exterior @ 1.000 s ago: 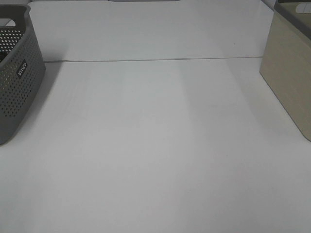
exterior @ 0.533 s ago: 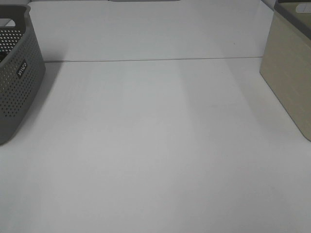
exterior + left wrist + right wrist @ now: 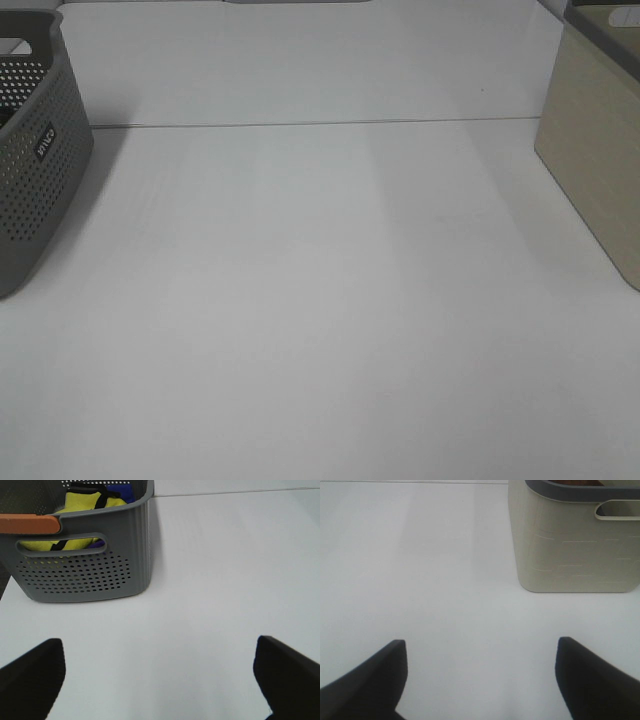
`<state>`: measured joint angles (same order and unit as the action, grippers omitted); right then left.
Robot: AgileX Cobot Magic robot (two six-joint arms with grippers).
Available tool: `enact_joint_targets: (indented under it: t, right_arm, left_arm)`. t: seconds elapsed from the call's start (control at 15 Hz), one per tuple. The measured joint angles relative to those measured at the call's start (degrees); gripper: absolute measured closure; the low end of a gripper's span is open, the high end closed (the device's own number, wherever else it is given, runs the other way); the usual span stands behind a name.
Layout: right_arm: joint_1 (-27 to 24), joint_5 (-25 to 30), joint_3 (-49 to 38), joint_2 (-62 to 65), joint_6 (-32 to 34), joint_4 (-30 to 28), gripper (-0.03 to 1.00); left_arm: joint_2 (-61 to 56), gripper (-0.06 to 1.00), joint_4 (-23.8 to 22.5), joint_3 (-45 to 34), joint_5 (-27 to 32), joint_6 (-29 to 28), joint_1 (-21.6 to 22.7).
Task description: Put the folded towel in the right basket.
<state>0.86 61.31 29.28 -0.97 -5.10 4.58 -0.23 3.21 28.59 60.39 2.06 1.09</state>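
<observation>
The right basket (image 3: 597, 150) is beige with a grey rim and stands at the table's right edge; it also shows in the right wrist view (image 3: 575, 540). A sliver of something brown shows inside it (image 3: 580, 482). The left basket (image 3: 35, 150) is grey and perforated; in the left wrist view (image 3: 85, 565) it holds yellow cloth (image 3: 80, 505) and blue-purple cloth (image 3: 120, 490), with an orange-brown strip (image 3: 30, 524) on its rim. I cannot tell which is the folded towel. My left gripper (image 3: 160, 680) and right gripper (image 3: 480, 680) are open, empty and above the bare table.
The white table (image 3: 320, 300) stretches between the two baskets, with a seam line (image 3: 300, 123) across its far part. Neither arm shows in the exterior high view.
</observation>
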Motion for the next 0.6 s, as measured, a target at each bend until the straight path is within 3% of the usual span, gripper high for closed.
enact_joint_targets:
  t: [0.6]
  right_arm:
    - [0.0, -0.17, 0.0, 0.69, 0.0, 0.0, 0.2]
  left_arm:
    - [0.0, -0.03, 0.0, 0.0, 0.0, 0.0, 0.0]
